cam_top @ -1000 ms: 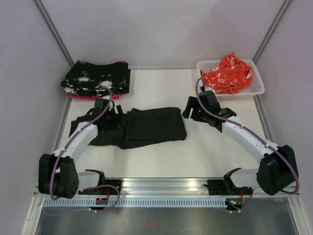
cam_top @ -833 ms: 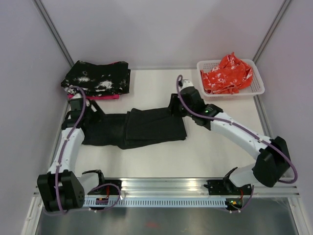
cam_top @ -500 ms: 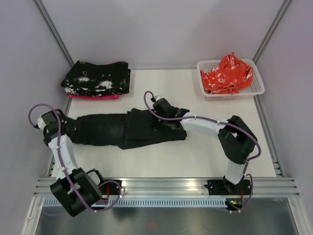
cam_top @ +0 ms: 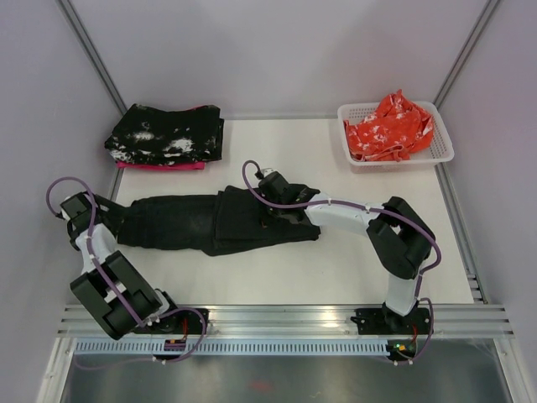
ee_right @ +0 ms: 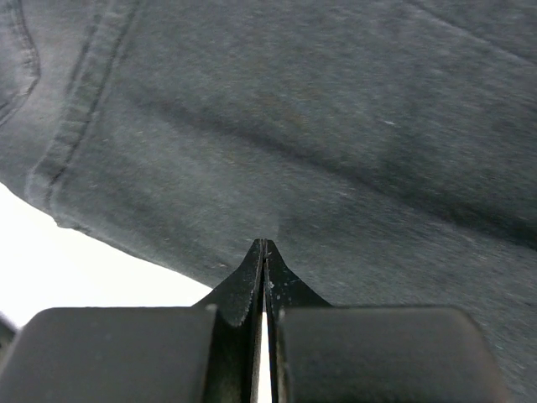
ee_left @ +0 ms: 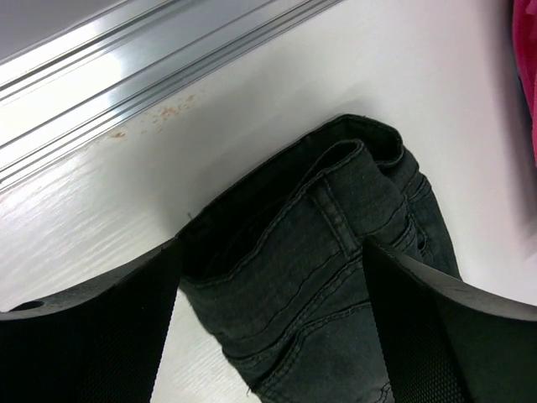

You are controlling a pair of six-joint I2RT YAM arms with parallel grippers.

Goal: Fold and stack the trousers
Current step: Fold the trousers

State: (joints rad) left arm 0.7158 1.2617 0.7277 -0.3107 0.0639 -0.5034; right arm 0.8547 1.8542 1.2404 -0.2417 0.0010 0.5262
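The black trousers (cam_top: pixel 226 220) lie across the middle of the table, their right half folded over on itself. My left gripper (cam_top: pixel 109 214) sits low at their left end. In the left wrist view it (ee_left: pixel 268 336) is open, and the seamed waistband end of the trousers (ee_left: pixel 336 252) lies between its wide-apart fingers (ee_left: pixel 84 327). My right gripper (cam_top: pixel 270 211) reaches over the folded part. In the right wrist view it (ee_right: pixel 264 245) is shut, its tips pressed against the dark cloth (ee_right: pixel 294 126), with no fold visibly between them.
A folded pile of black cloth speckled white on pink cloth (cam_top: pixel 168 134) lies at the back left. A white basket (cam_top: pixel 445 153) with orange-red cloth (cam_top: pixel 390 124) stands at the back right. A metal rail (ee_left: pixel 126 75) runs along the table's left edge, close to my left gripper.
My right arm swung left from near the basket onto the folded trousers and shut. My left arm drew back to the trousers' left end, which now lies stretched out straighter.
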